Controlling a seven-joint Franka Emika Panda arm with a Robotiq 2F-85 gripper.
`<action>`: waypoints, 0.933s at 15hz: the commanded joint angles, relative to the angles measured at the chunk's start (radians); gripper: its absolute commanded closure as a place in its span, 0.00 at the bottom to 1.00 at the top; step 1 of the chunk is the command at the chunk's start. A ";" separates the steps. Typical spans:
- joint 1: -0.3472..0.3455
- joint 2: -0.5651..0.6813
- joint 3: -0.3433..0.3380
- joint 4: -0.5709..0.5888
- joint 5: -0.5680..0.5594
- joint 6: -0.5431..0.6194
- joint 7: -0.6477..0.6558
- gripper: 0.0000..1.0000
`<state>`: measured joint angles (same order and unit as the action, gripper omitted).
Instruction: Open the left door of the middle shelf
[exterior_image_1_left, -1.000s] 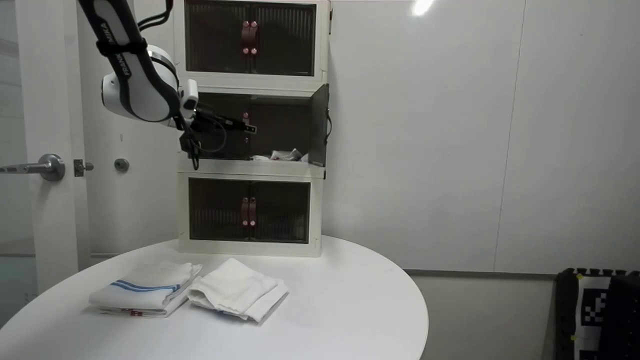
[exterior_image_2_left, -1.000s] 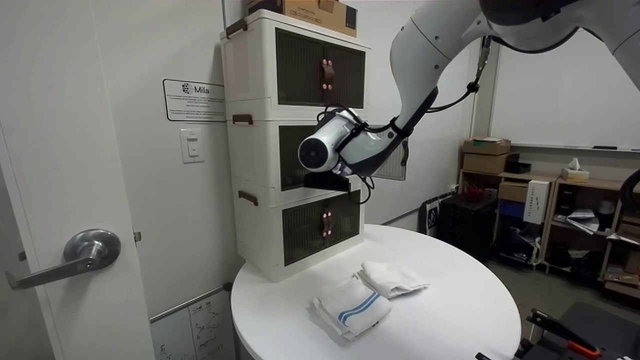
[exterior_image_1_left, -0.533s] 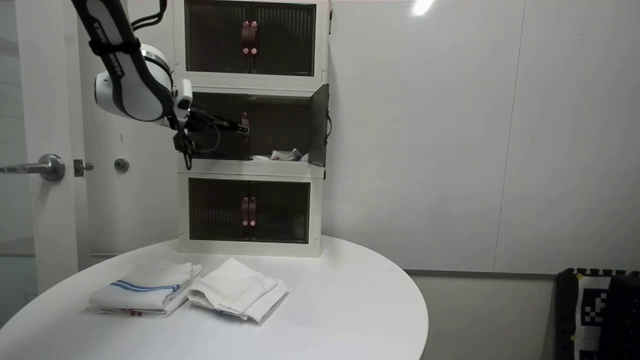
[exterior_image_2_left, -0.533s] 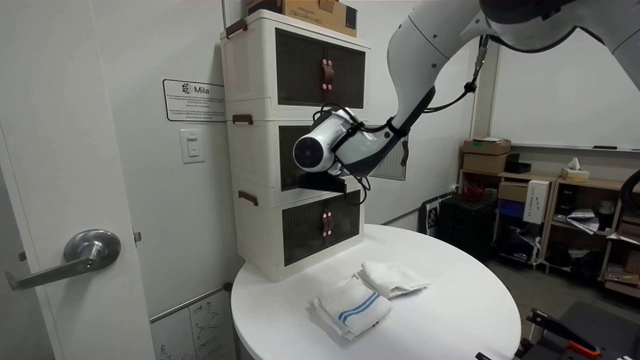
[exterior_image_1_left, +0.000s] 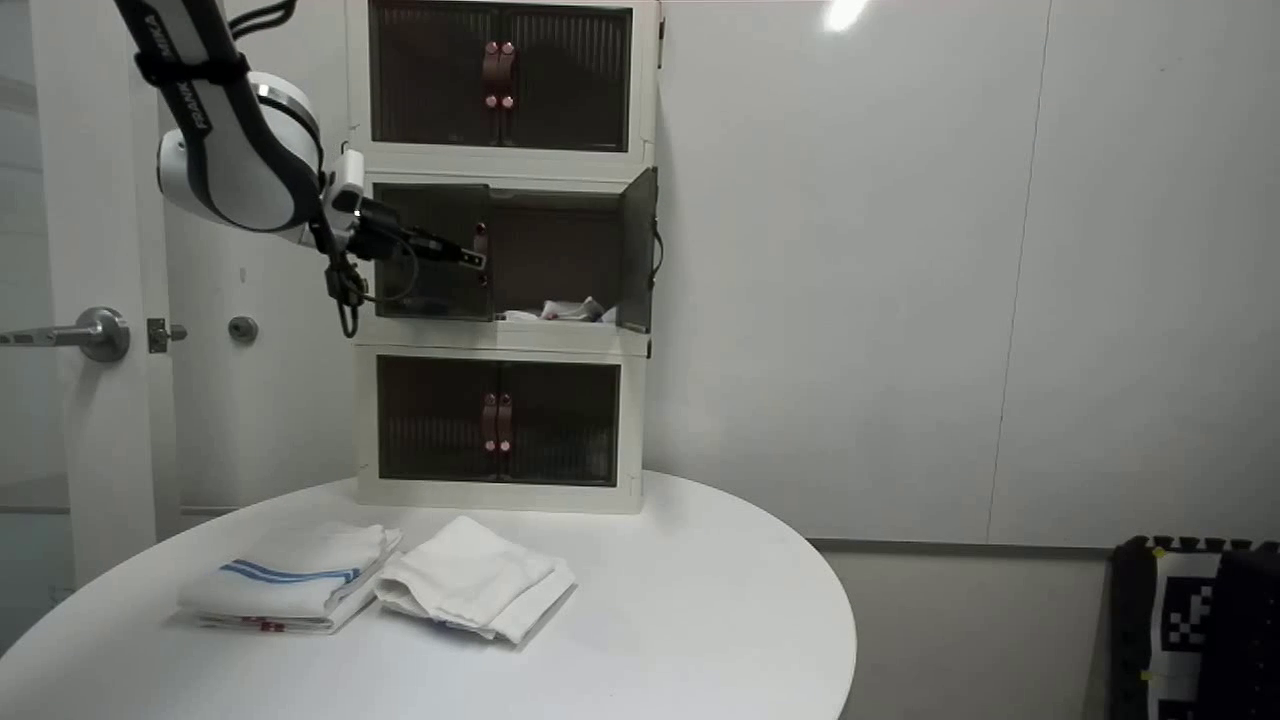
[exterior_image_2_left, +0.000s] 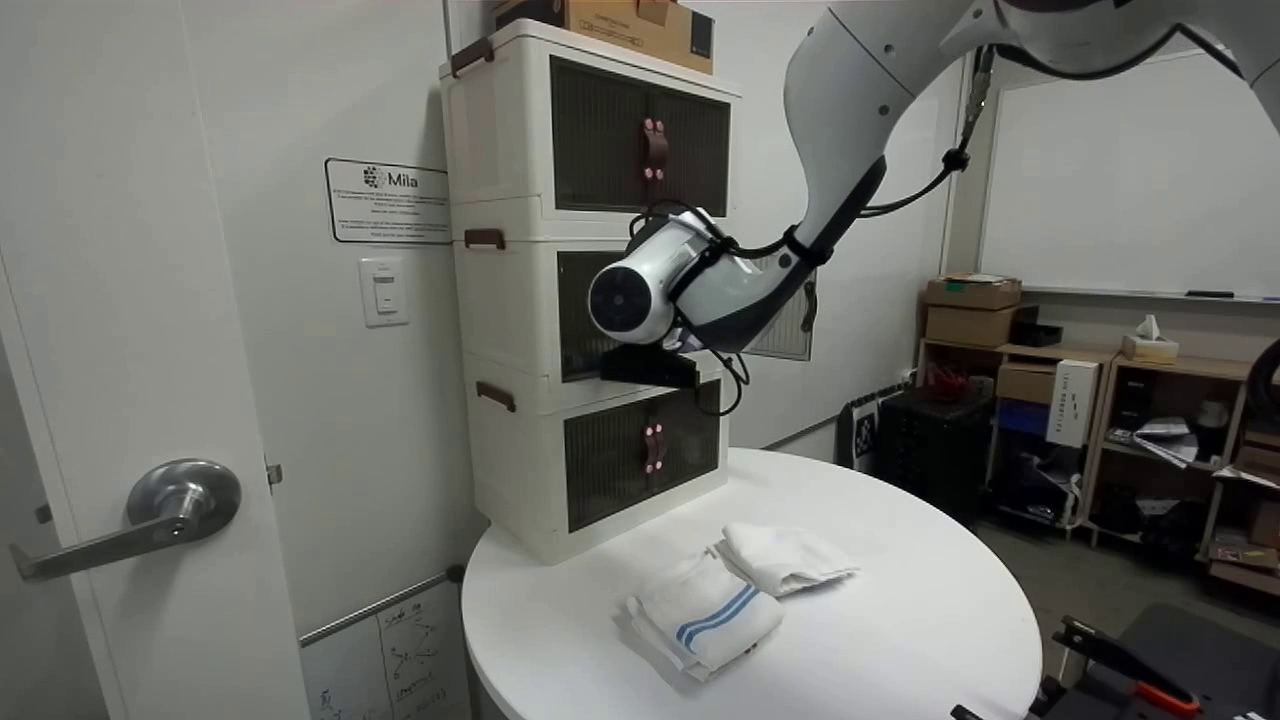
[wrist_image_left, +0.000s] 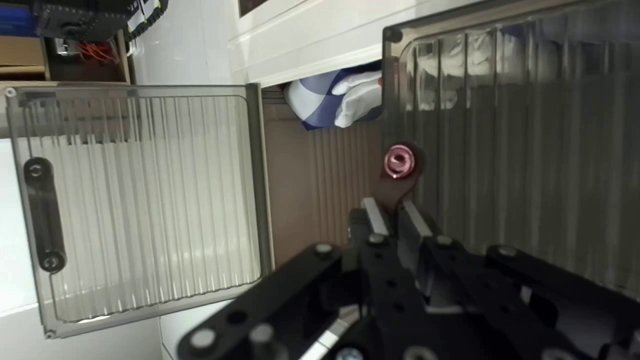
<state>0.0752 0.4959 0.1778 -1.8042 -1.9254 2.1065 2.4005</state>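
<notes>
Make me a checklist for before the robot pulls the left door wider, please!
1. Gripper on handle: ok, fingers on both sides of it.
2. Grip tight enough to pull: cannot tell.
3. Left door unstuck: ok, slightly ajar.
4. Right door out of the way: ok, standing open.
5. Towels clear of the doors: ok, lower down on the table.
6. Room to swing past the arm: cannot tell; it's in front.

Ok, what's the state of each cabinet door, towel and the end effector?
Left middle door, slightly open
Right middle door, wide open
Top doors, shut
Bottom doors, shut
Striped towel, folded, on the table
Other towel, loosely folded, on the table
End effector, closed on the left middle door's handle
</notes>
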 joint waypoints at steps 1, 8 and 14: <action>0.008 -0.075 0.016 -0.098 0.055 0.066 0.016 0.88; -0.007 -0.147 0.023 -0.182 0.121 0.278 -0.022 0.34; -0.070 -0.275 -0.010 -0.270 0.374 0.647 -0.421 0.00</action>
<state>0.0284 0.3155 0.1913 -1.9835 -1.6715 2.6368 2.1753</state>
